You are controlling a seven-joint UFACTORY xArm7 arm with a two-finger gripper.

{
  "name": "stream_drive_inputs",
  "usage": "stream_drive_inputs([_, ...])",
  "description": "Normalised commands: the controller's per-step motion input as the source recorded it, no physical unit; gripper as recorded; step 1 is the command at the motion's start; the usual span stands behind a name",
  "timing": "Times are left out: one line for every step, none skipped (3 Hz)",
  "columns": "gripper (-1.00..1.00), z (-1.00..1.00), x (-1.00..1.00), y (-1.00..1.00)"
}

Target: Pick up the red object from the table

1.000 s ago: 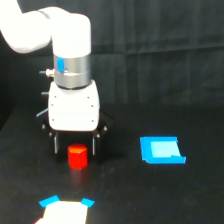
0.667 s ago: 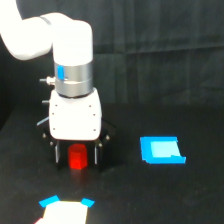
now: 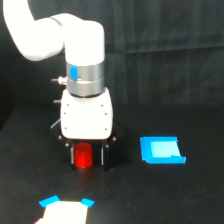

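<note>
The red object [image 3: 83, 155], a small bright red prism, stands on the black table [image 3: 190, 200] directly under the white arm's wrist. My gripper [image 3: 88, 156] is lowered over it, with a dark finger on each side of it. The jaws stand apart: the left finger is close against the red object and a narrow gap shows between it and the right finger [image 3: 104, 155]. The white gripper body is just above the top of the red object.
A flat bright blue piece [image 3: 161, 150] lies on the table on the exterior view's right of the gripper. A white piece with blue corners [image 3: 65, 210] lies at the bottom edge, in front of the gripper.
The gripper has come down over the red object, so its fingers now flank it and its body is just above the object's top. The red object has moved a little to the exterior view's right.
</note>
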Motion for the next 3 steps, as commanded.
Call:
stream_drive_inputs([-0.91,0.35,-0.32,0.30])
stream_drive_inputs([-0.81,1.00,0.87,0.11])
stream_drive_inputs([-0.33,1.00,1.00,0.33])
